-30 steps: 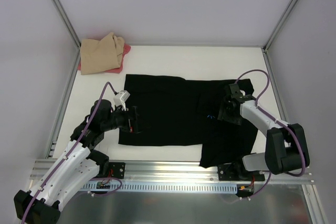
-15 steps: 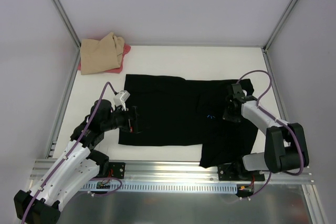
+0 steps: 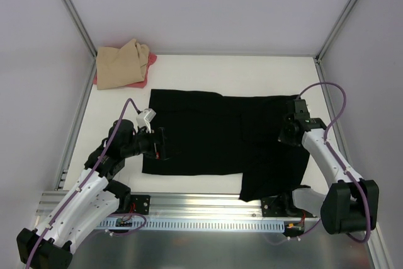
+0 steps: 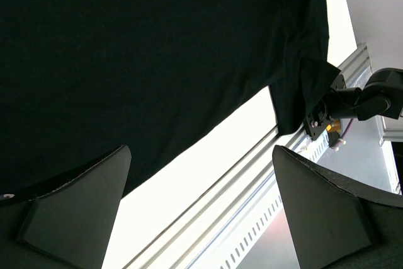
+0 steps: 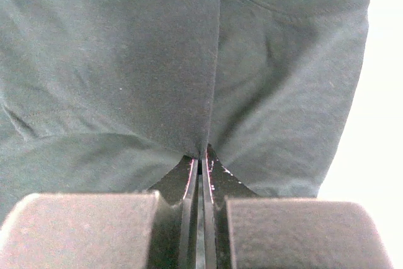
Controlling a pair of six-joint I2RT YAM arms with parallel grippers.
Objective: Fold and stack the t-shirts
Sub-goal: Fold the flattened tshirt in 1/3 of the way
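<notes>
The black shirt (image 3: 214, 133) is seen laid out across the middle of the white table (image 3: 252, 74), dark, matte and mostly smooth. Its long axis is run left to right. The left part is spread flat as a broad rectangle. At the right end the cloth is doubled over on itself, and a panel is turned toward the near edge, where its corner is draped onto the rail (image 3: 208, 209). Which end is the collar cannot be told from above.

At that right end, the right gripper (image 3: 286, 135) is lifting the cloth. From its wrist, the jaws are seen closed tight, with a ridge of black cloth pinched at the tips and drawn up into a sharp crease.

The left gripper (image 3: 162, 143) is held over the shirt's near-left part, its jaws spread wide and nothing gripped between them.

In the far-left corner, well apart from all this, the tan shirt (image 3: 119, 64) is piled on the pink-red shirt (image 3: 151, 60), of which only an edge is shown.
</notes>
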